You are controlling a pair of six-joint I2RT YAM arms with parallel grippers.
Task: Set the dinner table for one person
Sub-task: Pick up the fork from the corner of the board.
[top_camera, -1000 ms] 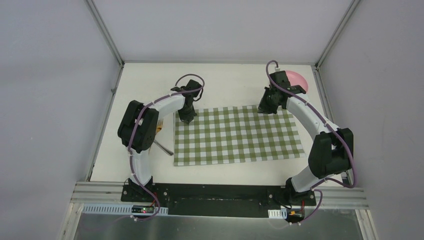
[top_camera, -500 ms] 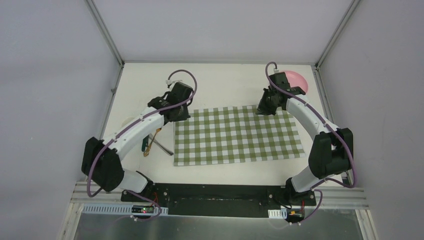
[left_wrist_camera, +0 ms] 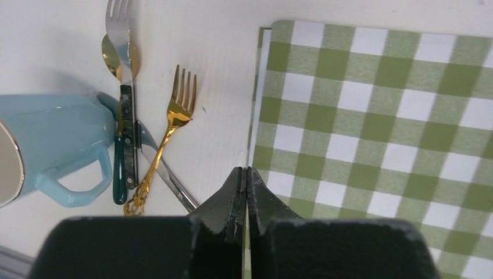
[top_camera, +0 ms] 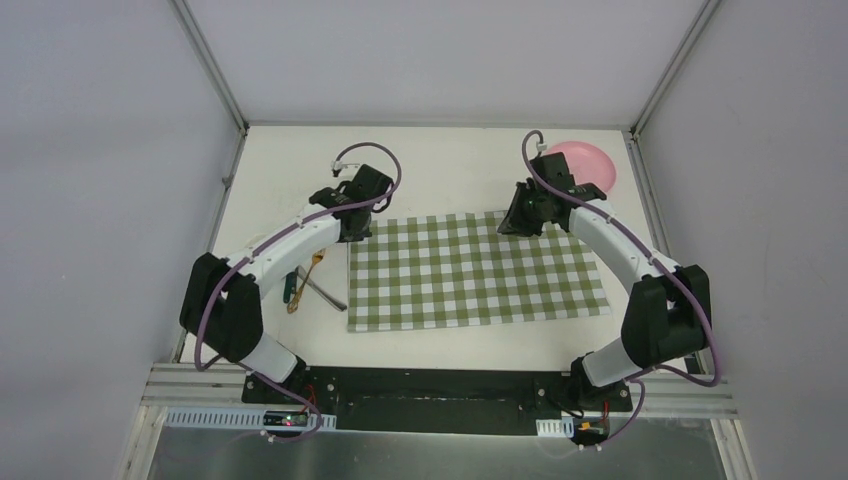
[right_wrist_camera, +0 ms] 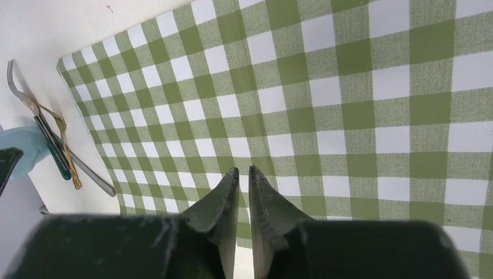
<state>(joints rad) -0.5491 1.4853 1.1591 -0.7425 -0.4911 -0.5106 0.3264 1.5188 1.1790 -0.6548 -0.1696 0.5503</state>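
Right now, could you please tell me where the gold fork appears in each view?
Top external: the gold fork lies left of centre, just left of the cloth.
Left wrist: the fork is left of centre, tines up, between the blue mug and the cloth.
Right wrist: it is small, at the far left, just off the cloth.
Shared landmark: the cloth edge nearest the fork.

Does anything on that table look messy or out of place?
Yes. The cutlery lies in a crossed heap beside the blue mug, left of the checked cloth, not laid out. The pink plate sits off in the far right corner.
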